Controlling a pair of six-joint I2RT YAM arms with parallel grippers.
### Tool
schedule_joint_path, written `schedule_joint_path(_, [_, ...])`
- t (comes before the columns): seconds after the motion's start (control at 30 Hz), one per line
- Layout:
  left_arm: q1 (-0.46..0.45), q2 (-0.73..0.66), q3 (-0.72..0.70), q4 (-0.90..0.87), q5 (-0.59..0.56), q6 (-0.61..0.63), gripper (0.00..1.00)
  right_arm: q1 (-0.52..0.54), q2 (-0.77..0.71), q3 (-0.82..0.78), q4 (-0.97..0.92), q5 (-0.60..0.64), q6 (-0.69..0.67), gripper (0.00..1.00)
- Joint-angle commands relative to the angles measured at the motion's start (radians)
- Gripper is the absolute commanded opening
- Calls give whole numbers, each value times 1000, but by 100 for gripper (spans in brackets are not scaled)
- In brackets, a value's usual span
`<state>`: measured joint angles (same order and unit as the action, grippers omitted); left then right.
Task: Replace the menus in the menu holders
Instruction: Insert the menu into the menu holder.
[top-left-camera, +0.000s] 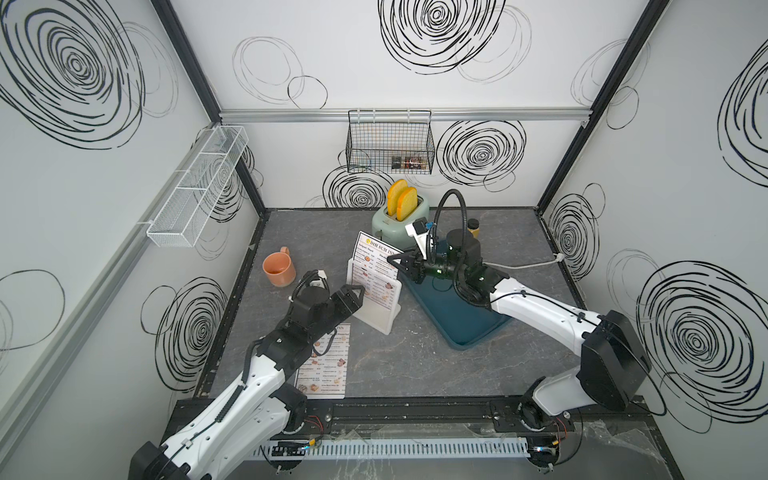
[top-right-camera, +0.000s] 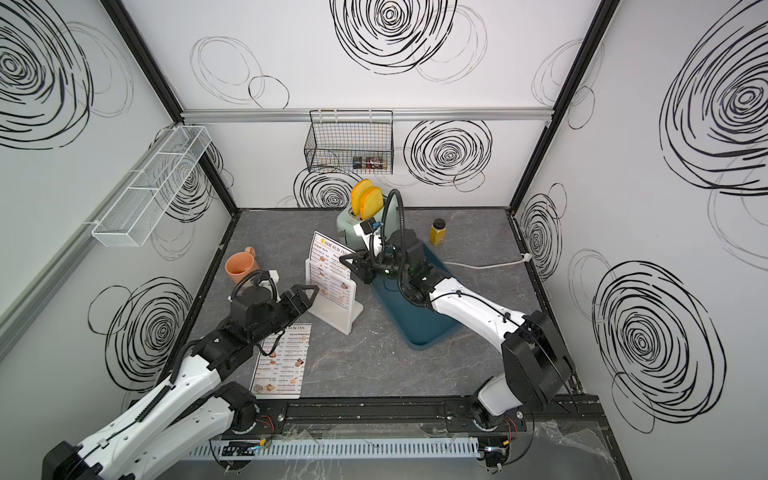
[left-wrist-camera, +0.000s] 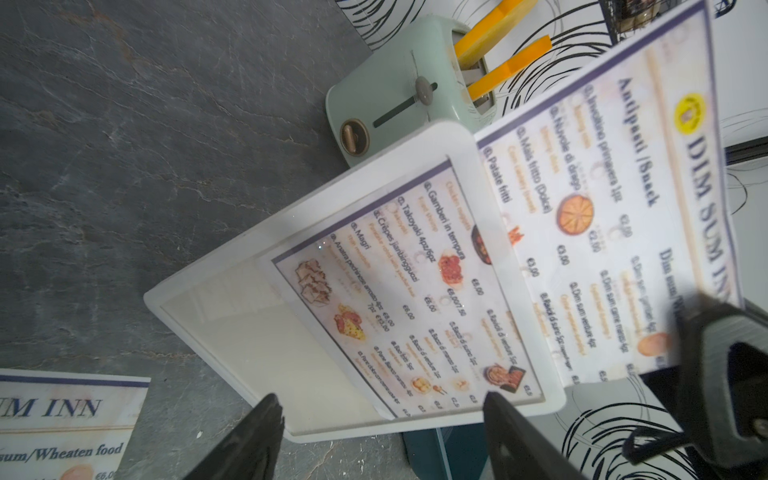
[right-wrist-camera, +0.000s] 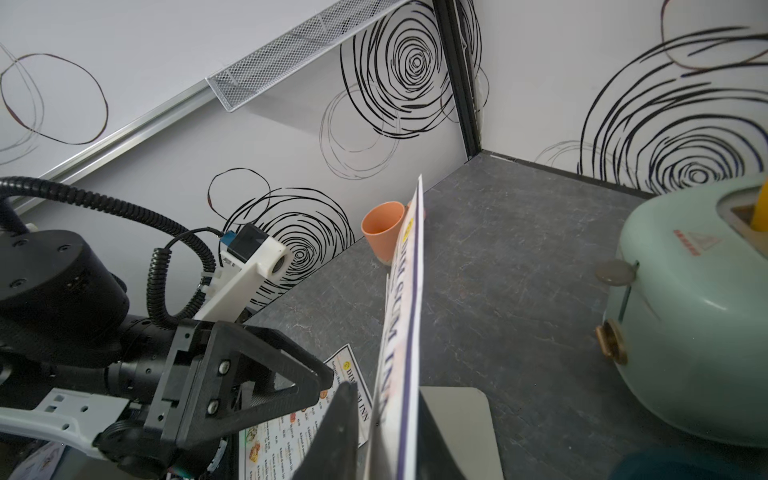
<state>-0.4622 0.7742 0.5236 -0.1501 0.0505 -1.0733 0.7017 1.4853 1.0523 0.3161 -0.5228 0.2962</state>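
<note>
The translucent white menu holder (top-left-camera: 376, 318) (top-right-camera: 336, 316) (left-wrist-camera: 232, 316) stands upright mid-table. One menu (top-left-camera: 374, 253) (top-right-camera: 328, 245) (left-wrist-camera: 623, 187) headed "DIM SUM INN" sits partly in it, its upper half sticking out of the top. My right gripper (top-left-camera: 390, 258) (right-wrist-camera: 386, 388) is shut on that menu's upper side edge, and the sheet (right-wrist-camera: 405, 291) runs edge-on between the jaws. My left gripper (top-left-camera: 360, 291) (left-wrist-camera: 382, 415) stands open at the holder's side edge, its tips just at the rim. A second menu (top-left-camera: 332, 370) (top-right-camera: 282, 365) (left-wrist-camera: 62, 424) lies flat near the front, partly under my left arm.
A dark teal bin (top-left-camera: 457, 316) lies right of the holder, under my right arm. Behind stand a mint toaster (top-left-camera: 399, 220) with toast slices, a yellow jar (top-right-camera: 437, 232) and a white cable (top-left-camera: 523, 264). An orange mug (top-left-camera: 279, 270) stands at the left.
</note>
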Motion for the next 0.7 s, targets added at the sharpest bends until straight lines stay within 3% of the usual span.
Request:
schedule_joint_path(0.0, [8,-13,45,3,-24,12,80,-1,-9,3,-18,-13,-13,14])
schedule_joint_path(0.17, [8,-22,90,-39,-56,37,80,16,8,-25,-52,-28,-40,9])
schedule_joint_path(0.4, [9,3,252,-131,-117,100,79,27,36,-9,-100,-51,-79,13])
schedule_joint_path(0.67, [2,129,458,-160,-48,129,70,29,55,16,-139,-51,-118,15])
